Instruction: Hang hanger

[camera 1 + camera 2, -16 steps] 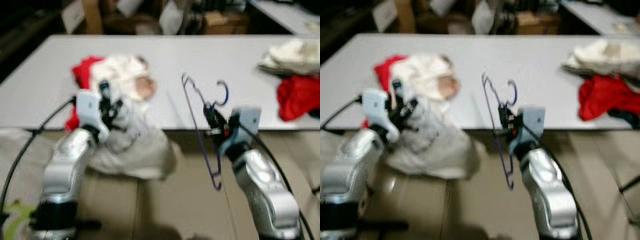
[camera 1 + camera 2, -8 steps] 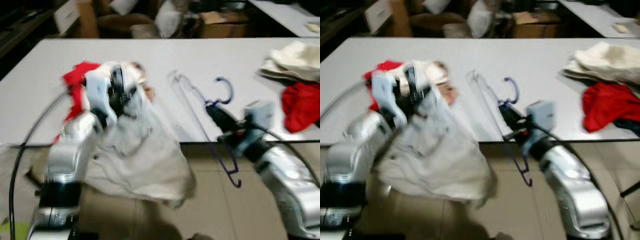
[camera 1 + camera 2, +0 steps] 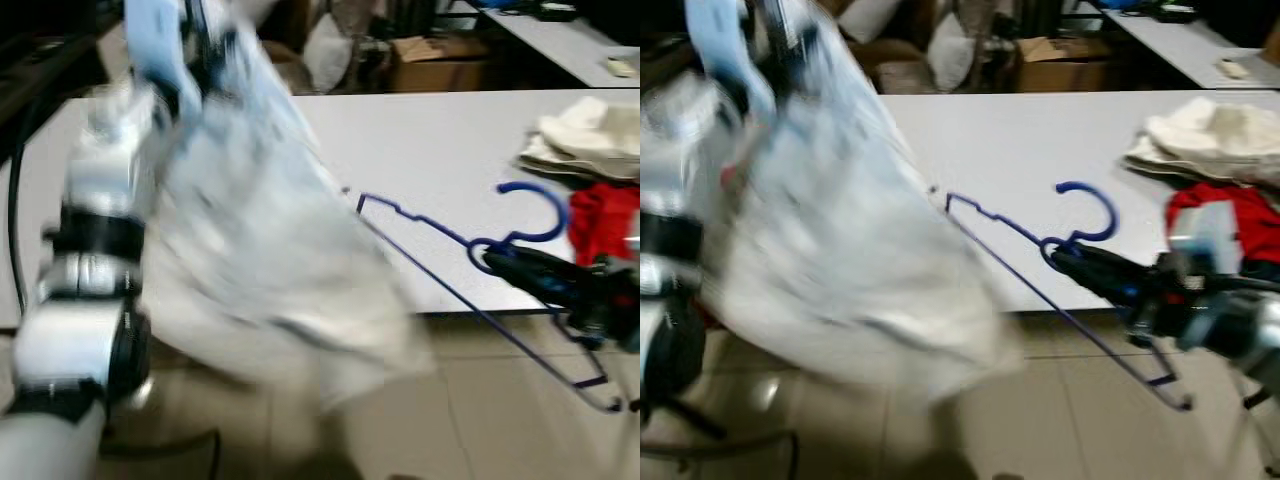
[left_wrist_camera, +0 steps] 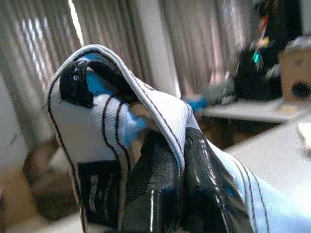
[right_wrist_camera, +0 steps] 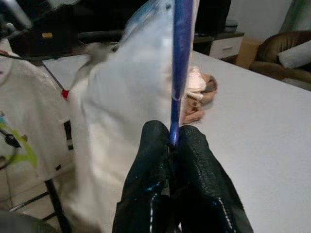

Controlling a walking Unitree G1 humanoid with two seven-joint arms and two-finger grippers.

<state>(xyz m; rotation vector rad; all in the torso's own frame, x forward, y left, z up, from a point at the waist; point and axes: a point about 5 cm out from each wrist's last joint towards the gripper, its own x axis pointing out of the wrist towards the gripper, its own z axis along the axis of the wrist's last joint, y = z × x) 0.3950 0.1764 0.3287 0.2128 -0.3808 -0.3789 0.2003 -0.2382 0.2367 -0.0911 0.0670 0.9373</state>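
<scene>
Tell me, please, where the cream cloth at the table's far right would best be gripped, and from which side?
Judging by its pose, the cream cloth lies heaped on the table. Best pinch its raised top fold from above, since its lower edge meets the red cloth.

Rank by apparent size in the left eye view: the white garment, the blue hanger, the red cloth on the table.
1. White garment, held up by the left gripper; nearness inflates it.
2. Blue hanger, pinched by the right gripper.
3. Red cloth, cut off by the frame edge.
</scene>
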